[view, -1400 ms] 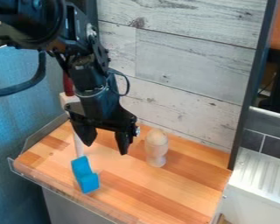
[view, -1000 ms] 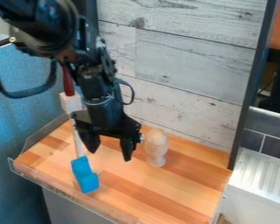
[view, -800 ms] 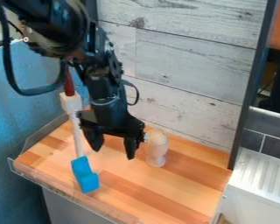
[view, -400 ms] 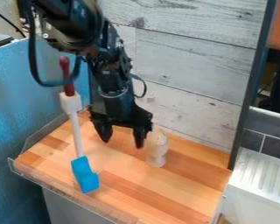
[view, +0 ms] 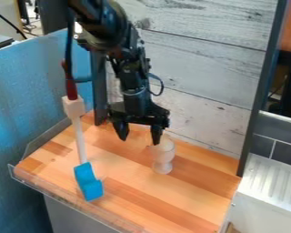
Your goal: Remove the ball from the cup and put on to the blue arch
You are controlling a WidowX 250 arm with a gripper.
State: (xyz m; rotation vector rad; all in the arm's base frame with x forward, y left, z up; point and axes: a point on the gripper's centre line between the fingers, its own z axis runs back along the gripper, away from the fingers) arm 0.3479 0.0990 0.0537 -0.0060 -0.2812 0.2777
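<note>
- You have bright, mostly even light on the wooden board (view: 184, 195) at 6 o'clock; its shading is soft.
- You will note clear, moderate light on the plank wall (view: 199, 59) at 1 o'clock.
- Strongest brightness: the white ridged surface (view: 272, 182) at 4 o'clock.
- The blue panel (view: 26, 123) at 9 o'clock darkens toward 7 o'clock.
- Small glints mark the black arm (view: 105, 27) at 11 o'clock.
- You cannot determine the light's source.
</note>
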